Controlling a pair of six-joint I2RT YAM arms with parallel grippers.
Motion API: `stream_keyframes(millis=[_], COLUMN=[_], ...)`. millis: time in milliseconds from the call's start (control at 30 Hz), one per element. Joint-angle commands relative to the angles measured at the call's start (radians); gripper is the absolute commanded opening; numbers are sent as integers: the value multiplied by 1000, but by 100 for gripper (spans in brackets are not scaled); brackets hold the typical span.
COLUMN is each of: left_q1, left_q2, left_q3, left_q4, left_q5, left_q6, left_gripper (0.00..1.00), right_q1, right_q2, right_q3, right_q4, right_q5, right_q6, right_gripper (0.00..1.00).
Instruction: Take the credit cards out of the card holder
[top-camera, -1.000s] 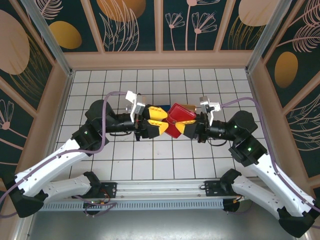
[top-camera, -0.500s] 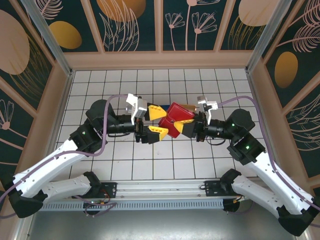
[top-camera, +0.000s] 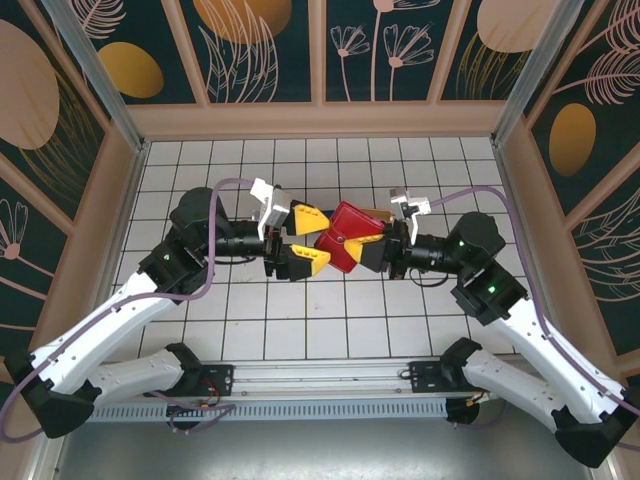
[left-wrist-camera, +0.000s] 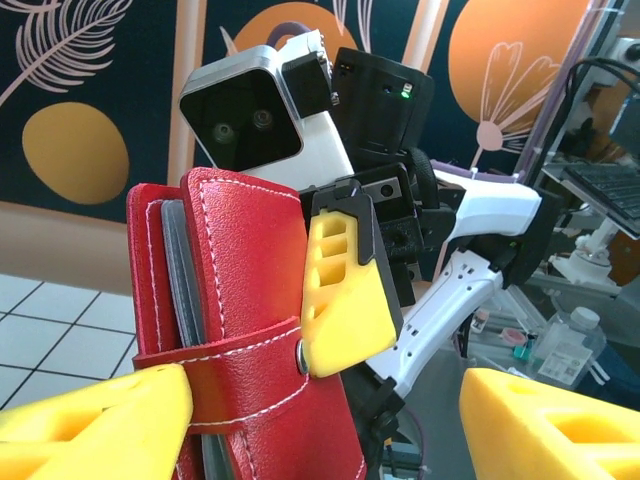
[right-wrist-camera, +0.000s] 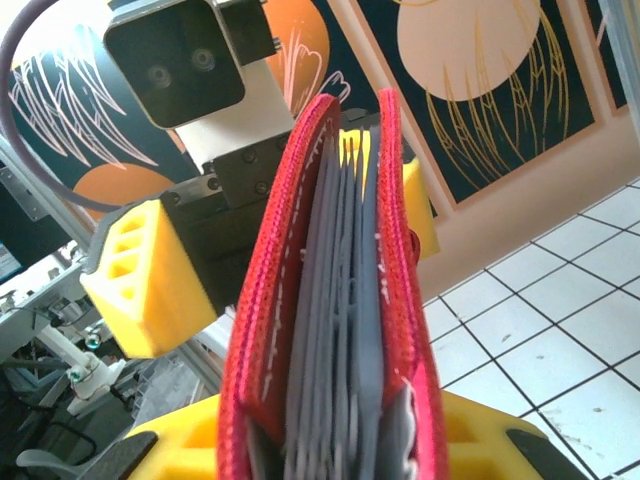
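The step in hand looks like getting a first card out. The small red stitched-leather folding card holder (top-camera: 345, 238) hangs in the air above the white tiled desk (top-camera: 250, 330), midway between the two arms. To do this well, the left arm should, I judge, close only on a card edge and not on the red cover. It should then draw straight along the pocket while the other arm holds firm. Pinching a pocket wall with the card would drag the whole holder.

From the right wrist, the card holder (right-wrist-camera: 330, 300) gapes along its upper edge and shows stacked grey see-through pockets (right-wrist-camera: 345, 290). The credit cards cannot be told from those sleeves here.

The right end effector (top-camera: 375, 250) is pressed onto the holder's right side. From the left wrist, one of its yellow fingers (left-wrist-camera: 345, 290) lies flat on the red cover (left-wrist-camera: 240, 300), beside a snap-fastened strap (left-wrist-camera: 230, 370).

The left end effector (top-camera: 303, 240) stands spread, with its yellow fingers either side of the holder's left corner. It grips nothing, and whether either finger brushes the leather I cannot tell.
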Motion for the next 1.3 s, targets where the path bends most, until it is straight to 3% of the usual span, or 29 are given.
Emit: stream_keyframes(millis=[0, 167, 400, 500, 633, 767, 867, 1067, 1167, 1267], left_q1=[7, 114, 133, 133, 131, 132, 133, 133, 132, 132], left_q2=[33, -1, 12, 19, 46, 81, 96, 94, 94, 86], left_q3=[19, 29, 105, 112, 113, 135, 153, 163, 155, 136], left_q4=[-90, -108, -235, -252, -222, -227, -221, -203, -192, -132], left_q5=[44, 0, -12, 75, 225, 305, 364, 369, 369, 369], left_q6=[19, 14, 82, 95, 72, 74, 98, 104, 103, 72], left_gripper=[72, 77, 84, 87, 85, 76, 60, 36, 22, 12], right_q1=[25, 26, 26, 25, 26, 26, 27, 29, 32, 33], right_q2=[18, 32, 43, 46, 75, 101, 124, 111, 96, 77], right_q3=[68, 107, 121, 131, 147, 153, 151, 135, 120, 96], right_q4=[178, 67, 41, 36, 52, 132, 188, 181, 195, 243], right_q5=[-133, -73, -48, -40, -55, -77, -97, -84, -65, -33], right_q6=[-17, -73, -94, -111, -122, -87, -41, -27, -14, 13], right_gripper=[23, 22, 21, 22, 22, 22, 22, 26, 34, 47])
